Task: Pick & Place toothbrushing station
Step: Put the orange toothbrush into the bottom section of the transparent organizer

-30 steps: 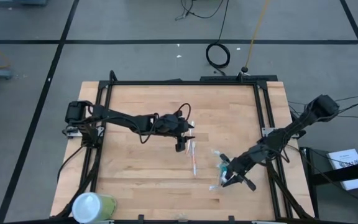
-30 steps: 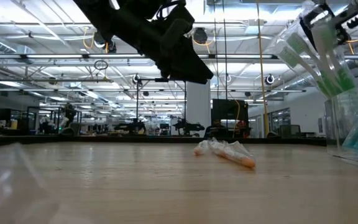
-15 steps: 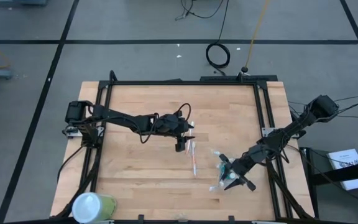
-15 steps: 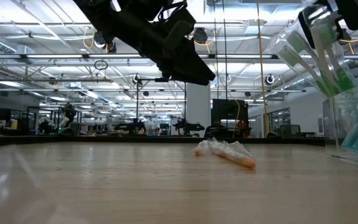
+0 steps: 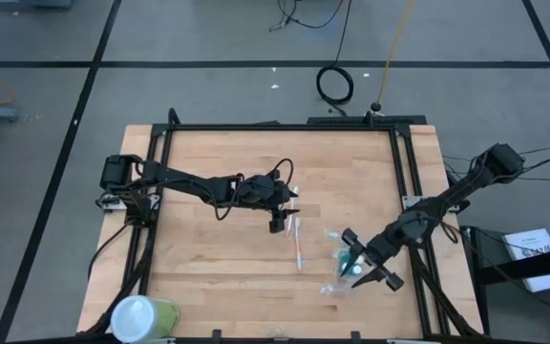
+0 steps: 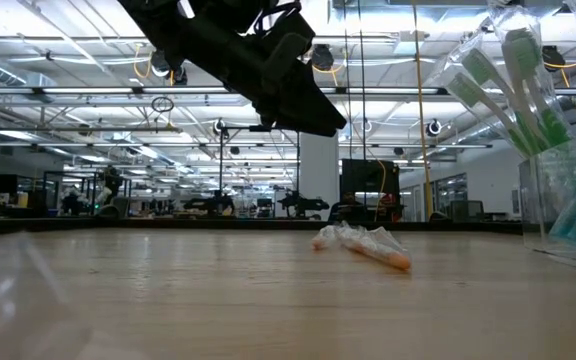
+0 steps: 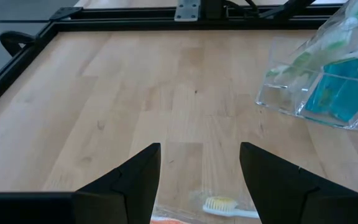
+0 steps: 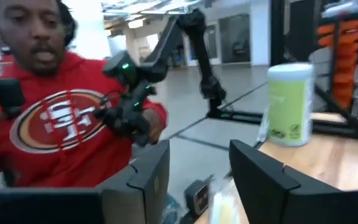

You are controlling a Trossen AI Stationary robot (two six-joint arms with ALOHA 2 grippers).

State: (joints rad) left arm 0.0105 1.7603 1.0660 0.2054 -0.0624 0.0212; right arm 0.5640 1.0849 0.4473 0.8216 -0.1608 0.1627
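i am hovering my left gripper, fingers spread, just above the wrapped orange toothbrush lying mid-bench, while my right gripper, fingers parted and empty, is above the clear plastic holder; next comes lowering to pinch it.

The toothbrush beside the clear holder is cut off, only its bristled head showing
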